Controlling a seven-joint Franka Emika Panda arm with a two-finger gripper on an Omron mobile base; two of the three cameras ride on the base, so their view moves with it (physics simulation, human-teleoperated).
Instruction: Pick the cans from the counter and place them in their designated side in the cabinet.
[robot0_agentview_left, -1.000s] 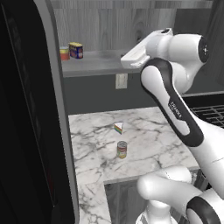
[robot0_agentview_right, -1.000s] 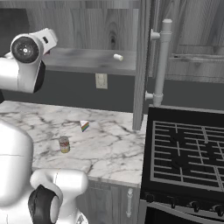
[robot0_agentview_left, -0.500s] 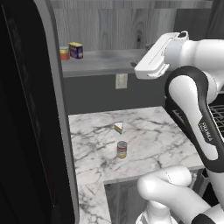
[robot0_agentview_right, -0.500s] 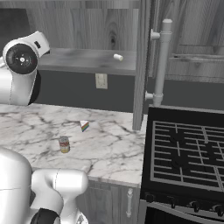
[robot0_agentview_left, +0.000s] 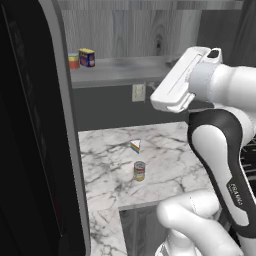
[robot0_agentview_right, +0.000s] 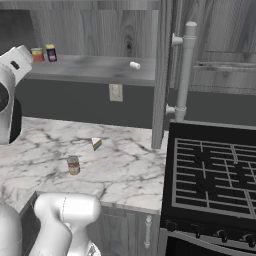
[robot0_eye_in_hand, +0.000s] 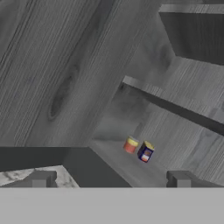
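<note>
The boxy dark blue can (robot0_agentview_left: 87, 57) with a yellow top stands at the left end of the cabinet shelf (robot0_agentview_left: 125, 70), and also shows in the right base view (robot0_agentview_right: 50, 52) and the hand view (robot0_eye_in_hand: 145, 151). On the white marble counter (robot0_agentview_left: 170, 160) the round can (robot0_agentview_left: 139, 171) with its silvery top stands upright, apart from the arm; it is also in the right base view (robot0_agentview_right: 73, 165). My gripper (robot0_eye_in_hand: 110, 180) is open with nothing between its fingertips (robot0_eye_in_hand: 41, 178). Its white hand (robot0_agentview_left: 177, 80) hangs high, in front of the shelf's right part and well right of the blue can.
A short red-and-yellow can (robot0_agentview_left: 73, 61) stands next to the blue can. A rainbow-striped wedge (robot0_agentview_left: 135, 146) lies behind the round can. A tall black panel (robot0_agentview_left: 35, 140) rises at the left. The open cabinet door with its handle (robot0_agentview_right: 185, 70) and the black stove (robot0_agentview_right: 215, 175) are to the right.
The hand has swung right and back from the shelf, turning as it went. The jaws have stayed open and the cans have not moved.
</note>
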